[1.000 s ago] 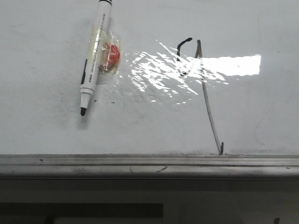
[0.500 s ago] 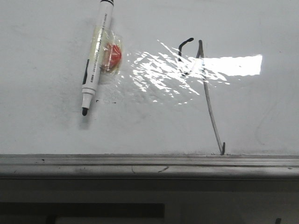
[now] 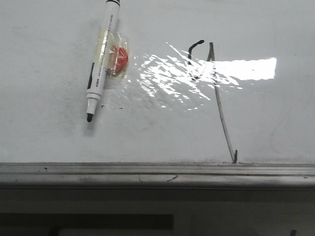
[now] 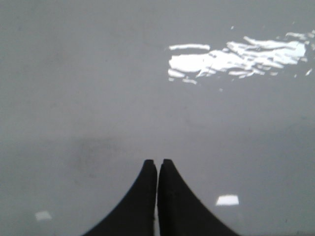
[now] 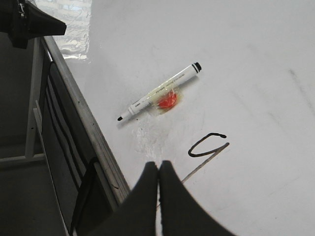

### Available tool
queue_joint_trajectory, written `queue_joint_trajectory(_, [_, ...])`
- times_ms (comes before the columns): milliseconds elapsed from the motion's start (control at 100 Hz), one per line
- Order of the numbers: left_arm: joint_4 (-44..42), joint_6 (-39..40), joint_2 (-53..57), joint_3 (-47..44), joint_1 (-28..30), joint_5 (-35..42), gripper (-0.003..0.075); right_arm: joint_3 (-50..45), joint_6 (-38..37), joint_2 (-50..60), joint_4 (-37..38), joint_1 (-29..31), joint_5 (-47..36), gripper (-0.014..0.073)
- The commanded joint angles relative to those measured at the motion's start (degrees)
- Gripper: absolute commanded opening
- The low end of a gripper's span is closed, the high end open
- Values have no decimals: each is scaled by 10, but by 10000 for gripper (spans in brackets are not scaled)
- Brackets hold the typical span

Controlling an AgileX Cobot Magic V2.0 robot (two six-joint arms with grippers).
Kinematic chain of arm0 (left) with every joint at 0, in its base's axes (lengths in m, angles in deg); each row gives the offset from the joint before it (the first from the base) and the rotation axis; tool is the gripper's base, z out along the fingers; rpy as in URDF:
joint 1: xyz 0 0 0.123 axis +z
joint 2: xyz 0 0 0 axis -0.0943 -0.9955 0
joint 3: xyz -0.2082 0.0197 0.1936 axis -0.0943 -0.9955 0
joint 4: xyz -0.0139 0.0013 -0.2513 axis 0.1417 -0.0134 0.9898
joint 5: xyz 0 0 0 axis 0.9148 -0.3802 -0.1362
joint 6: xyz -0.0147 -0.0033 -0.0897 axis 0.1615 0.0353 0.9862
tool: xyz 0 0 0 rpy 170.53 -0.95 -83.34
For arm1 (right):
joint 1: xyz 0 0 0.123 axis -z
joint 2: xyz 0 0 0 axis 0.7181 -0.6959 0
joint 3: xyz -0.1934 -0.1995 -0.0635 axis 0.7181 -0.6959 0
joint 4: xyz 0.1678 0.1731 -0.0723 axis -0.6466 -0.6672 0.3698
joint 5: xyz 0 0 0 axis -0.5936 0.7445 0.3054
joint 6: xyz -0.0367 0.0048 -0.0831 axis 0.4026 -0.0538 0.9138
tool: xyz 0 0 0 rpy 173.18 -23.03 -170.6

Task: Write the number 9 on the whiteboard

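The number 9 (image 3: pixel 211 93) stands right of centre on the whiteboard (image 3: pixel 44 137), its stem reaching the lower ledge (image 3: pixel 98 169); the figure looks finished. The marker (image 3: pixel 101 61) lies released at upper left, so the left gripper (image 4: pixel 157 164) and right gripper (image 5: pixel 158 167) are both closed, holding nothing.

Left end effector (image 4: pixel 157 164) fingers pressed together; right end effector (image 5: pixel 158 167) likewise.

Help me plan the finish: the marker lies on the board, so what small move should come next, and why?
Probably none beyond retreating: the number 9 is drawn on the whiteboard, the marker lies uncapped beside it, and both the left gripper and right gripper are shut, empty.
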Motion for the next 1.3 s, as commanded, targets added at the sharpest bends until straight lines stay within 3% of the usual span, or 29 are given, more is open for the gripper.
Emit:
queue_joint_trajectory(0, [-1,9,15,-10,6,-33,-20,17,-2,-4,2,3,-48,-61])
queue_joint_trajectory(880, [0,9,16,-10,6,-49,-20,-12,-6,2,20,9,-67,-61])
queue_joint_trajectory(970, [0,9,16,-10,6,-49,-20,-58,-79,10,33,28,-153,-61])
queue_joint_trajectory(1040, [0,9,16,-10,6,-49,-20,-116,-192,20,106,56,-229,-61])
queue_joint_trajectory(1150, [0,9,16,-10,6,-49,-20,-185,-350,52,157,122,-239,-61])
queue_joint_trajectory(1290, [0,9,16,-10,6,-49,-20,-250,-376,118,183,211,-221,-61])
